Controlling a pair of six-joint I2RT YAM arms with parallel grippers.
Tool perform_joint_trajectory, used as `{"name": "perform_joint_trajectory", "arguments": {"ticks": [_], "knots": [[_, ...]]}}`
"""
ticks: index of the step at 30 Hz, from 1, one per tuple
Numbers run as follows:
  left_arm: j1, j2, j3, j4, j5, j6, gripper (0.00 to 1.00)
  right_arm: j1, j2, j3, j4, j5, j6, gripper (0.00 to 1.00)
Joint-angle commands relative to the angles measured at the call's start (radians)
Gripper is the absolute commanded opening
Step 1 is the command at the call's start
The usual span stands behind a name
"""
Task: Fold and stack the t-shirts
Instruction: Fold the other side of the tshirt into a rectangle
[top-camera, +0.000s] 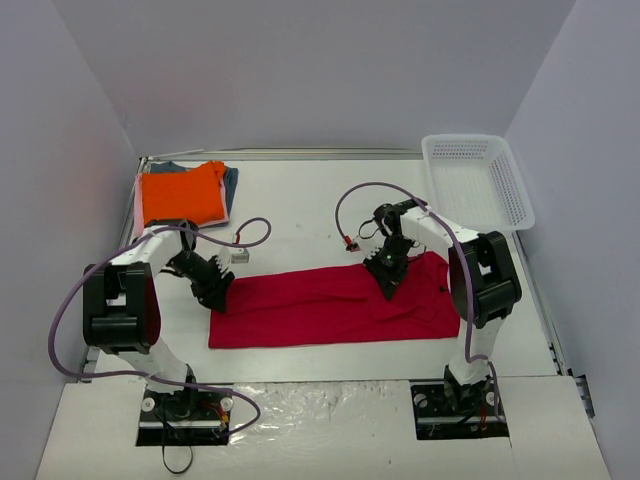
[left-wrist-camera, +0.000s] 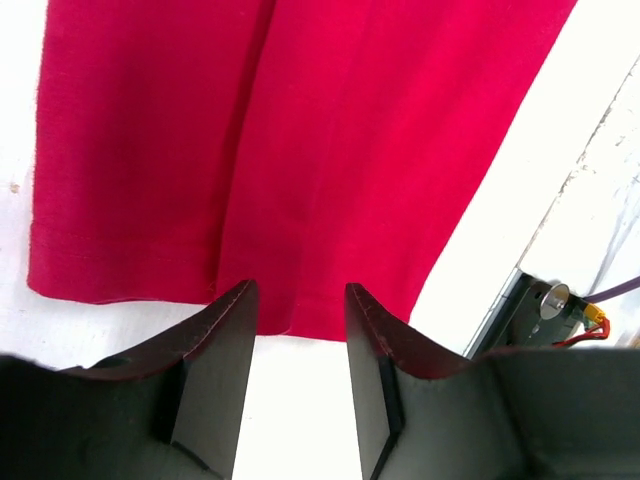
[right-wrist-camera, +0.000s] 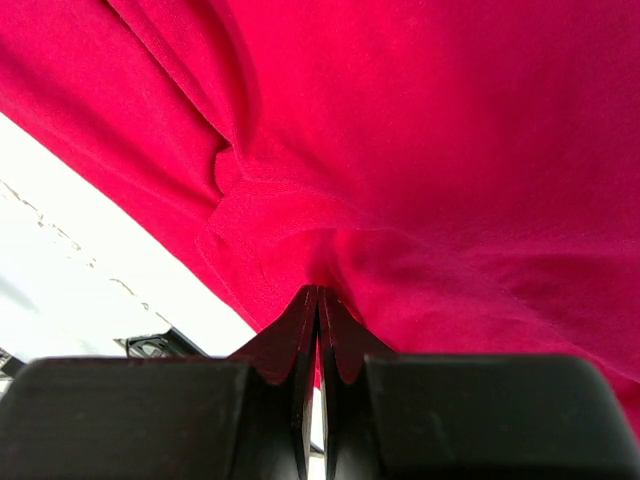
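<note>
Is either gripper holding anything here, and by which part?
The right gripper is shut on the red t-shirt, pinching a bunched fold near the middle of its width. The left gripper is open at the hem, holding nothing.

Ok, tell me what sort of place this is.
Probably a robot test cell, not a home: two black-and-white robot arms bolted to a white table, plain pale walls boxing it in, a crimson-red cloth t-shirt laid out.

Left claw (left-wrist-camera: 300, 290) low and tilted down, jaws apart; right claw (right-wrist-camera: 318, 292) likewise low, jaws tight together.
</note>
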Motion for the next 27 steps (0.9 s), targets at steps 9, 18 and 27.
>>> {"name": "perform_joint_trajectory", "arguments": {"ticks": [9,18,27], "knots": [[0.008,-0.025,0.036,0.049,-0.003,-0.031,0.41,0.000,-0.016,-0.009,-0.036,0.009,0.006,0.00],[0.008,0.016,0.028,0.091,-0.062,-0.053,0.44,0.000,-0.004,-0.015,-0.031,0.017,0.006,0.00],[0.006,0.009,0.037,-0.024,-0.031,0.030,0.21,0.000,0.004,-0.013,-0.028,0.026,0.009,0.00]]}}
